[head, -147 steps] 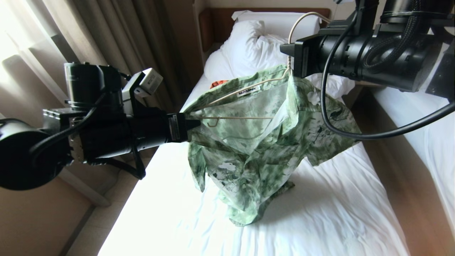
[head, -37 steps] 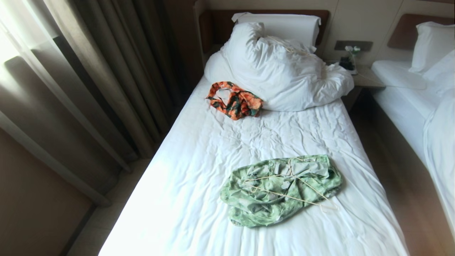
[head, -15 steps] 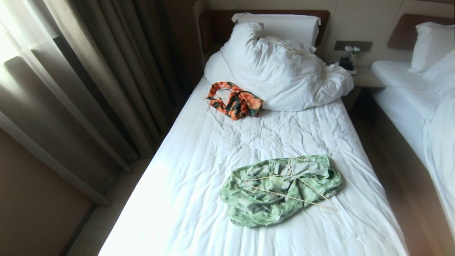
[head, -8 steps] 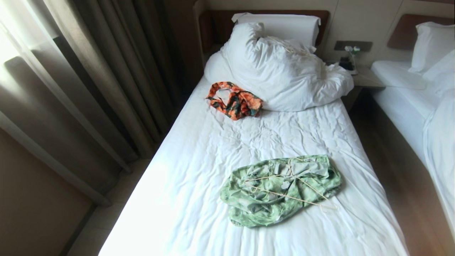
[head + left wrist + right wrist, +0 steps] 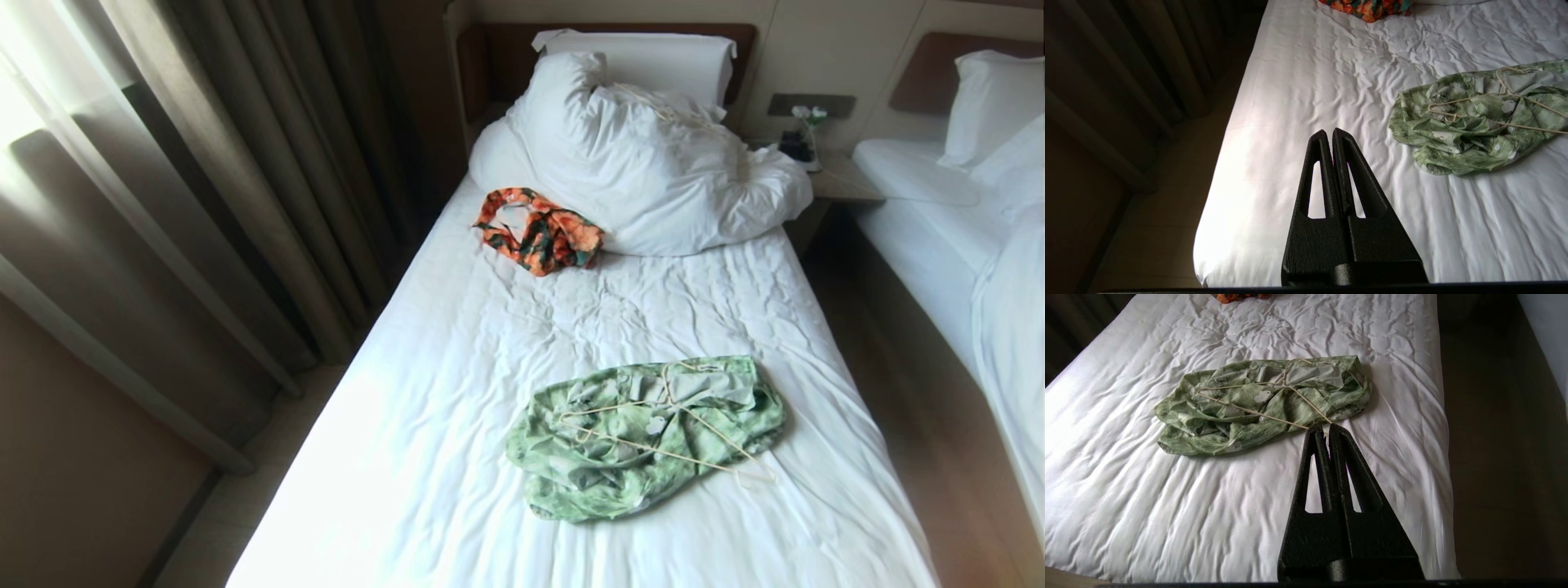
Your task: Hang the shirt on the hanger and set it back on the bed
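Green shirt and hanger lying crumpled on the bed; both grippers shut and empty

Light green short-sleeved shirt with white flowers and dark leaf print (image 5: 645,437) bunched in a loose heap, lower centre of the head view, on the large single bed with wrinkled white sheet (image 5: 457,392). Thin cream wire hanger with triangular frame and curved hook (image 5: 665,429) lying flat, tangled with the cloth; most of the wire exposed on top, one corner poking past the shirt's edge onto the sheet, lower right of the heap. Not spread on the frame, only crumpled around it.

Orange-and-teal floral garment (image 5: 540,230) well apart, upper centre, touching the bunched white duvet (image 5: 653,167). White pillow (image 5: 645,57) against the dark wooden headboard (image 5: 490,65). Beige curtains (image 5: 204,180) filling the left side. Second white bed (image 5: 980,245) at the right edge.

Neither arm in the head view. Left gripper (image 5: 1332,132) in its wrist view over bare sheet near the bed's edge, fingers (image 5: 1319,171) pressed together, nothing held. Right gripper (image 5: 1323,426) in its wrist view just short of the hanger's exposed corner, fingers (image 5: 1314,465) likewise closed and empty.
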`<state>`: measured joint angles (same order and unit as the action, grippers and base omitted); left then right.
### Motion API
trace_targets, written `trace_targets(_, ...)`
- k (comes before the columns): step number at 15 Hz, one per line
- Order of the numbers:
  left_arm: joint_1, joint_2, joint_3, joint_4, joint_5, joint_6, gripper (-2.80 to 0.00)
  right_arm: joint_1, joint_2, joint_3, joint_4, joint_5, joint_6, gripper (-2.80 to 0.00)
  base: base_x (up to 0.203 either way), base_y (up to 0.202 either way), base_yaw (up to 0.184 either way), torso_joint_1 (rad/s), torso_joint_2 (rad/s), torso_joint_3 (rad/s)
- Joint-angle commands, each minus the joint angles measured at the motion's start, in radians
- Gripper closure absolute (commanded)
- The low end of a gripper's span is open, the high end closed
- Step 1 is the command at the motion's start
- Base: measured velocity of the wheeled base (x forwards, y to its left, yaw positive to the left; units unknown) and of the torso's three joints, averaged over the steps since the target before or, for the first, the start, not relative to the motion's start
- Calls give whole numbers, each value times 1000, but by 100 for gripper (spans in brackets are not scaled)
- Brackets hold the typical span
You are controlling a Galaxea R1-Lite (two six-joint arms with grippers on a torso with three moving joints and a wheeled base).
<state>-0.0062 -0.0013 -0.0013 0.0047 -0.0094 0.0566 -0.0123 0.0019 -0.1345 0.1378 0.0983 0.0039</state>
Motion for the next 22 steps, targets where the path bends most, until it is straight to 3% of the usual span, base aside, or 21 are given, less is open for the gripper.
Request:
trace_targets(1, 0, 1, 1, 0, 0, 0, 0, -1, -2, 40, -21, -4, -3, 0, 0, 0, 0, 0, 0, 0)
trace_targets(4, 0, 1, 1, 0, 3, -19, 0, -1, -2, 81, -105, -24, -30, 0, 0, 0, 0, 0, 0, 0)
trace_targets(9, 0, 1, 0, 0, 5, -41, 0, -1, -3, 114, -109, -61, -99, 0, 0, 0, 0, 0, 0, 0)
trace_targets(22, 0, 1, 0, 0, 5, -41, 0, 0, -2, 131, -122, -63, -82, 0, 0, 0, 0, 0, 0, 0)
